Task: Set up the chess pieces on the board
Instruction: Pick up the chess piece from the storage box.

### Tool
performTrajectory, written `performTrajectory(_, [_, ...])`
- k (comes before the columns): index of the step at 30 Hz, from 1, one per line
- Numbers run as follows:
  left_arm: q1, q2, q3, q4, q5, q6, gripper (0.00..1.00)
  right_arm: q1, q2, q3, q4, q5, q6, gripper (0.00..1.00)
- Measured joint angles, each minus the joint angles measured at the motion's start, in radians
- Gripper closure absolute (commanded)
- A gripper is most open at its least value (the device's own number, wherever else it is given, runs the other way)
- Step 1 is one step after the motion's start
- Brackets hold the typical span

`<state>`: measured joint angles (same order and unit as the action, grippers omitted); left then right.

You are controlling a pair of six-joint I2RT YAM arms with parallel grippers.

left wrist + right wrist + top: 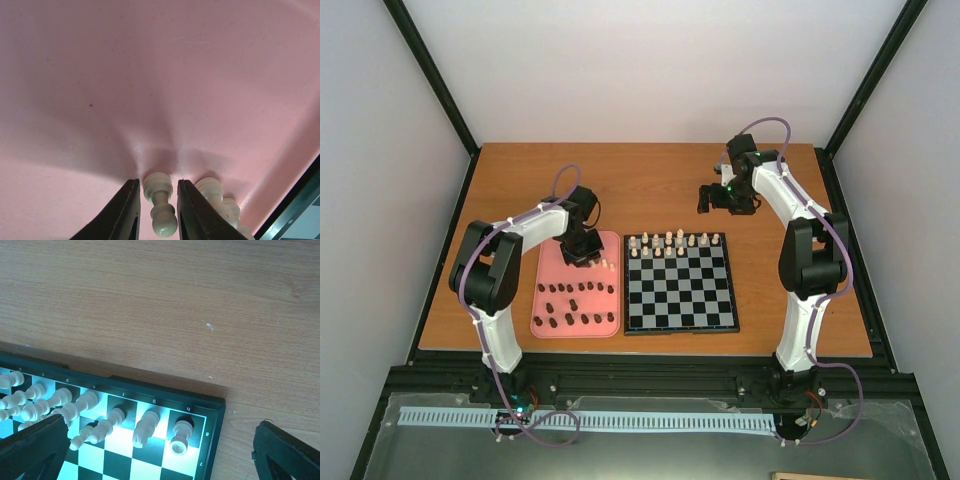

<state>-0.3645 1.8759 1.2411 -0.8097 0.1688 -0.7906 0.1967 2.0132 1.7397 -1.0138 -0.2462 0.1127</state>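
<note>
Pink tray (pixel 150 75) underneath, the left pincer (pixel 157 183) brackets a cream pawn (pixel 163 220), pinch uncertain. The right pincer (pixel 708 203) hangs spread. Next probably needs a firm lift to the board (pixel 165 390).

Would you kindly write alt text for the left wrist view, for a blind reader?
The left gripper brackets a cream pawn between dark fingers on the pink tray; contact is unclear. More cream pieces sit right, by the board.

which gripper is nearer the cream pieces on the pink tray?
Left. The left gripper is down at the pink tray, a cream piece between its fingers. The right gripper hangs near the far right corner of the board, away from the tray.
</note>
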Motion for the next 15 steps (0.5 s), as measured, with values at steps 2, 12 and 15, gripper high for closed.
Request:
performTrajectory(2, [0.000, -0.002, 0.000, -0.001, 0.000, 0.000, 0.77, 0.000, 0.000, 0.000, 0.000, 0.000, 0.000, 0.00])
performTrajectory(12, [0.000, -0.020, 0.000, -0.004, 0.005, 0.011, 0.99, 0.000, 0.000, 0.000, 0.000, -0.001, 0.000, 0.00])
performTrajectory(15, [0.000, -0.024, 0.000, -0.006, 0.006, 0.008, 0.99, 0.000, 0.000, 0.000, 0.000, -0.001, 0.000, 0.00])
